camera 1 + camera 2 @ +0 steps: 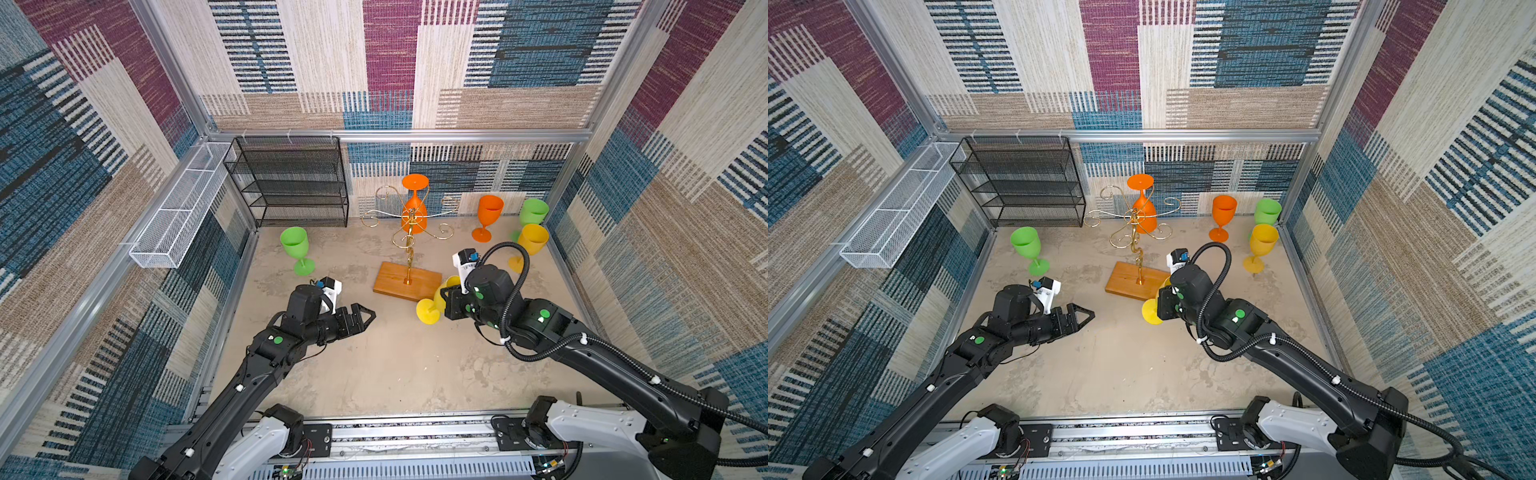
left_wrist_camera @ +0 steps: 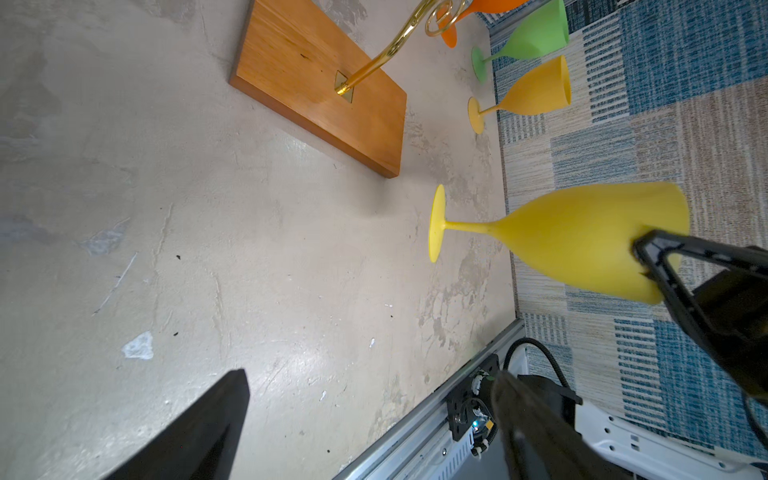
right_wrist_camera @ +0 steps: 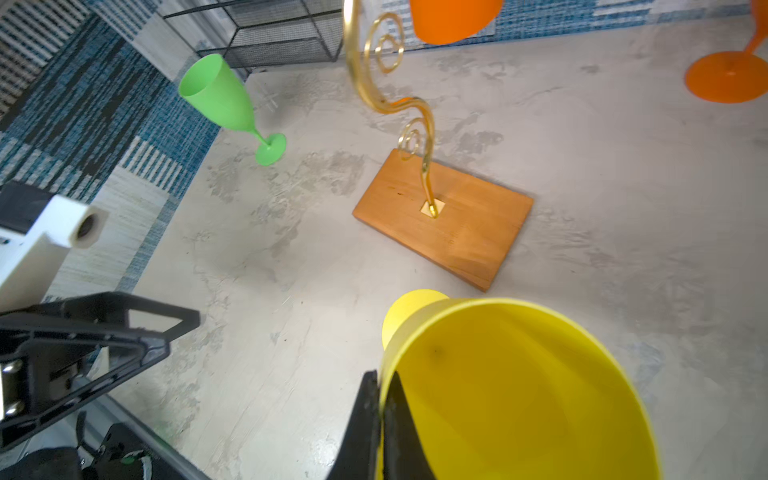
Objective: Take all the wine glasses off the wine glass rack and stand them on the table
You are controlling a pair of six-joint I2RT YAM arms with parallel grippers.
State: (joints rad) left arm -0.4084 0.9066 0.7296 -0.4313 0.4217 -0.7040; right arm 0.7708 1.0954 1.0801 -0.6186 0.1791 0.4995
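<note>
our right gripper is clamped on the rim of the yellow wine glass, which is already off the wine glass rack and just beside the near right corner of its wooden base. the glass hangs roughly upright below that gripper, foot lowest and close to the counter; whether it touches we cannot tell. our left gripper gapes open, empty, nearby. an orange wine glass hangs inverted on the rack.

**Inspector A:** Arm finish?

**Inspector B:** Left arm, seven o'clock in both top views: black casing, white base link, green dot stickers, small white clips. Right arm, five o'clock: same finish, plus a black corrugated cable.

**Inspector A:** Wrist ends?

**Inspector B:** White camera blocks with blue fittings. Left gripper: black, skeleton-frame triangular fingers.
</note>
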